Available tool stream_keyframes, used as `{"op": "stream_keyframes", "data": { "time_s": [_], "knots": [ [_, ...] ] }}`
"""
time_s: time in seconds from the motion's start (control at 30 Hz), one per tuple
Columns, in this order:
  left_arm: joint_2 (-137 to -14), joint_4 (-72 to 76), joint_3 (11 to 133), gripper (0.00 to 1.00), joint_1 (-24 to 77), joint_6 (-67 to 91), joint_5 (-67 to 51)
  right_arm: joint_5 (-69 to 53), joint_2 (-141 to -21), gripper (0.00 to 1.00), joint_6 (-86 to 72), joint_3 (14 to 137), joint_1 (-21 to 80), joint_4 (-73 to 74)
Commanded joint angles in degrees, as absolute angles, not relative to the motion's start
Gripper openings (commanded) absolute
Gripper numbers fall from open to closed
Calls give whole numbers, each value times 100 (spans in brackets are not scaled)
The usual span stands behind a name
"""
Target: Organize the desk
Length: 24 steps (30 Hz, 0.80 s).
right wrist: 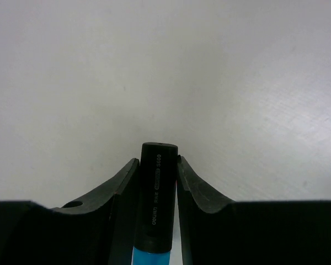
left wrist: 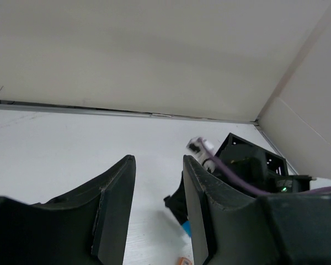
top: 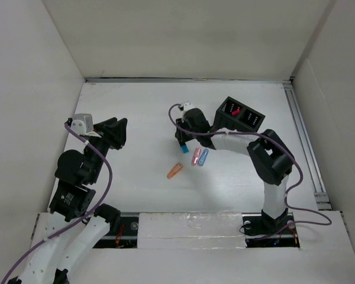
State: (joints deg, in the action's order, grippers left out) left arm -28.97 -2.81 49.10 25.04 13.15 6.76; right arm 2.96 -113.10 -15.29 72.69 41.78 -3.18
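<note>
The desk (top: 136, 112) is a flat white tabletop with white wall panels round it. My right gripper (top: 182, 141) is shut on a marker with a black barrel and a blue end (right wrist: 156, 204), held above the middle of the desk; its blue end shows in the top view (top: 184, 149). Pink (top: 196, 157), light blue (top: 203, 157) and orange (top: 175, 170) markers lie on the desk just in front of it. My left gripper (top: 119, 131) is open and empty at the left, its fingers (left wrist: 116, 210) apart and pointing toward the right arm.
A small black compartmented box (top: 239, 115) with red items inside stands at the back right, just behind the right gripper; it also shows in the left wrist view (left wrist: 248, 160). A metal rail (top: 305, 142) runs along the desk's right edge.
</note>
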Motion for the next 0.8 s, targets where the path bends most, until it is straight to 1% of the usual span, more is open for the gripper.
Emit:
{"op": "stream_keyframes", "data": {
  "time_s": [0.0,0.03,0.1,0.2,0.23,0.33,0.5,0.77],
  "knots": [
    [-2892,-44,4860,36,2522,1345,703,-413,-10225,7,-1968,7278,3509,-1957],
    [-2883,-44,4843,36,2522,1336,694,-352,-10222,6,-1969,7269,3507,-1960],
    [-2900,-35,4852,36,2522,1345,703,-124,-9792,7,-1899,7234,3130,-1986],
    [-2856,-35,4860,36,2522,1345,598,665,-9353,6,-1584,7190,2603,-1741],
    [-2856,-35,4852,37,2522,1345,580,1286,-9265,6,-1504,7085,2506,-1740],
    [-2874,-44,4860,37,2522,1353,511,1949,-9219,6,-1205,7040,2119,-1740],
    [-2909,-35,4860,37,2522,1336,527,2144,-9439,5,-1108,7058,1662,-1792],
    [-2918,-44,4860,37,2522,1327,510,2417,-9782,5,-782,7181,1485,-1978]
  ]
}}
